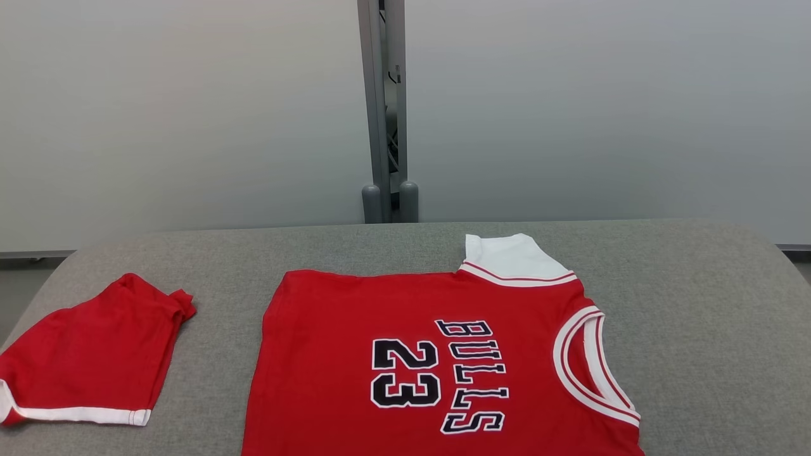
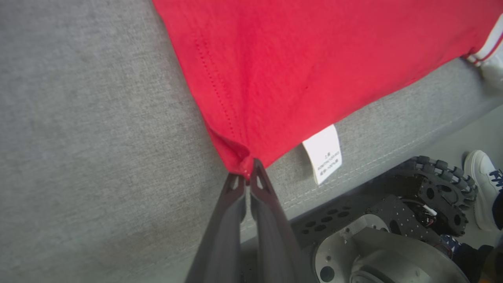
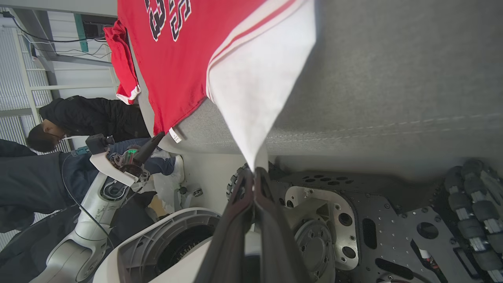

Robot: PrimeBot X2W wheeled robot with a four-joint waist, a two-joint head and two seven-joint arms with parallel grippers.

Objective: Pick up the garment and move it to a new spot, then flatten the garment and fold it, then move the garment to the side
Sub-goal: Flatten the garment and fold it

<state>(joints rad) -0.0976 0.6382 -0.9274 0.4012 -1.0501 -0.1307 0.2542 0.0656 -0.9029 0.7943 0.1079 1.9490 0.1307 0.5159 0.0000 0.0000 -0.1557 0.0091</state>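
The grey table (image 1: 697, 329) bears a red jersey (image 1: 355, 329) spread flat at its near middle, collar to the right. Red shorts (image 1: 95, 354) lie apart at the left. The left gripper (image 2: 248, 177) pinches the jersey's near hem corner, and the right gripper (image 3: 254, 173) pinches its near white strap.

The jersey (image 1: 329, 354) lies flat on the table (image 1: 697, 316), centrally; the shorts (image 1: 89, 354) lie to its left, apart. A post (image 1: 380, 114) stands behind the table.
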